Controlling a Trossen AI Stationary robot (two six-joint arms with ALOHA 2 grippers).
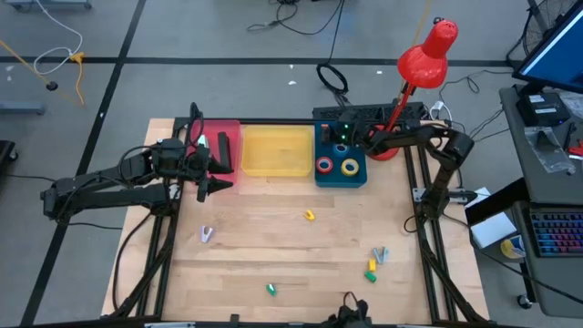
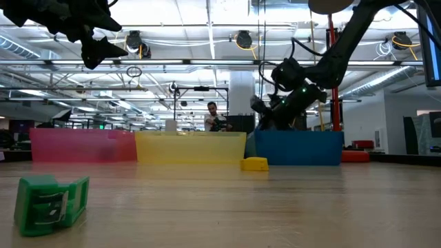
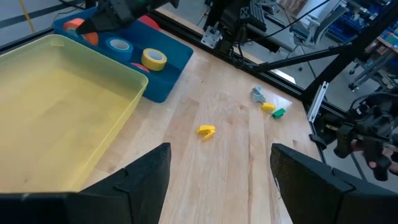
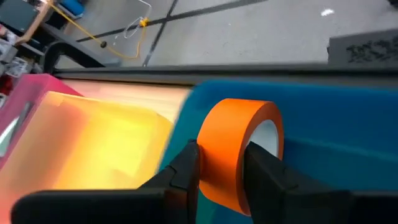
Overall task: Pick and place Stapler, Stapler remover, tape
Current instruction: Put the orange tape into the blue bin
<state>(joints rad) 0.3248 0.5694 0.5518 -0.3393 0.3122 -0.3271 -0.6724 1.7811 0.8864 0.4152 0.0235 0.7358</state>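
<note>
My right gripper (image 4: 224,171) is shut on an orange tape roll (image 4: 233,149) over the blue bin (image 1: 339,178) at the table's far side. In that bin lie a yellow roll (image 3: 153,58), a blue roll (image 3: 118,45) and a red one (image 3: 149,22). My left gripper (image 3: 217,180) is open and empty, raised over the near edge of the pink bin, next to the yellow bin. A small yellow stapler remover (image 1: 310,215) lies on the table's middle. My right gripper pinches the orange roll between its two fingers (image 4: 186,168), one on each flat side of the ring. The orange outer band (image 4: 227,134) faces the wrist camera and the pale hole (image 4: 267,134) shows beside one finger. The roll stands on edge. Whether it touches the bin floor is hidden.
Three bins, pink, yellow and blue, stand in a row along the far edge. Small pieces lie scattered on the wood: a grey one (image 1: 207,234), a green one (image 1: 271,289) and a cluster of grey, yellow and green (image 1: 376,260). A red desk lamp (image 1: 426,55) stands to the right of the blue bin.
</note>
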